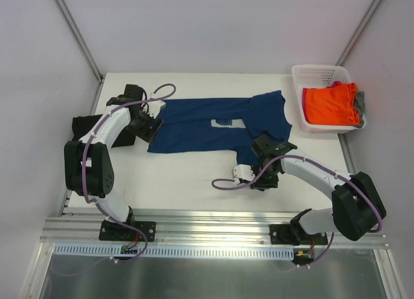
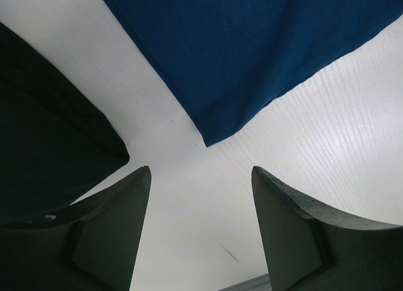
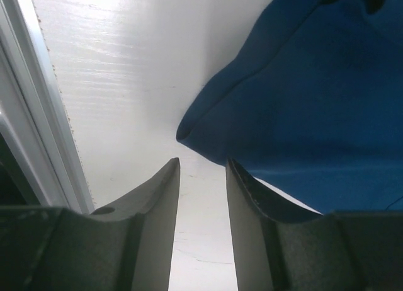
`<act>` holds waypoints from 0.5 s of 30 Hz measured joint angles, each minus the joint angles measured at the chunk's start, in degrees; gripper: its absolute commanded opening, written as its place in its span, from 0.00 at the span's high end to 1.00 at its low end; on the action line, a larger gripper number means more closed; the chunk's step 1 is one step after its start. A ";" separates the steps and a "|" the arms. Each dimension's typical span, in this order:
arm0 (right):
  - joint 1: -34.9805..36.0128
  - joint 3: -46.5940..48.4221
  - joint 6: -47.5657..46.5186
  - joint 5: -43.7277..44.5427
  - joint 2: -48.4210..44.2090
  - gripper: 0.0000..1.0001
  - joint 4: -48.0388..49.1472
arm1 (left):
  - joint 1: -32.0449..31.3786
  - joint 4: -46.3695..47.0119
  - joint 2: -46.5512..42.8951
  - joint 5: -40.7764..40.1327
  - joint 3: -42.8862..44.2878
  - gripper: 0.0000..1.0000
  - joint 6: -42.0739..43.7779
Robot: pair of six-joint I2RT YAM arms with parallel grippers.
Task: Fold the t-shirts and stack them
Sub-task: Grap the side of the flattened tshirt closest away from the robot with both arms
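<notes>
A navy blue t-shirt [image 1: 194, 127] lies spread across the table's middle, its pale print [image 1: 228, 122] facing up. My left gripper [image 1: 150, 127] hovers open at its left corner; the left wrist view shows that navy corner [image 2: 252, 58] just beyond the gripper [image 2: 201, 174], with only bare table between the fingers. A folded black t-shirt [image 1: 83, 127] lies at the far left, partly under the left arm, and shows dark in the left wrist view [image 2: 44, 146]. My right gripper [image 1: 262, 149] is closing, still empty, at the navy shirt's near right edge [image 3: 302, 108].
A white plastic basket [image 1: 321, 68] at the back right holds an orange shirt [image 1: 330, 105], with pink [image 1: 304, 99] and grey [image 1: 359, 102] cloth beside it. The table's metal edge rail [image 3: 31, 114] runs close to the right gripper.
</notes>
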 measured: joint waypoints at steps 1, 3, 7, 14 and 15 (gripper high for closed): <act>0.20 -0.17 -0.20 -0.15 0.02 0.62 0.00 | 0.00 0.00 0.02 0.00 0.02 0.34 -0.02; 0.50 -0.42 -0.57 -0.52 0.04 0.62 -0.09 | 0.00 0.00 0.04 0.00 0.02 0.34 -0.04; 0.79 -0.83 -1.27 -0.85 0.04 0.63 -0.52 | 0.00 0.00 0.04 0.00 0.02 0.34 -0.09; 1.05 -0.85 -1.92 -1.05 0.39 0.64 -1.49 | 0.00 -0.22 0.87 0.00 0.76 0.34 -0.24; 1.07 -0.92 -1.95 -1.09 0.83 0.64 -1.49 | 0.00 -0.20 1.11 0.00 1.03 0.34 -0.28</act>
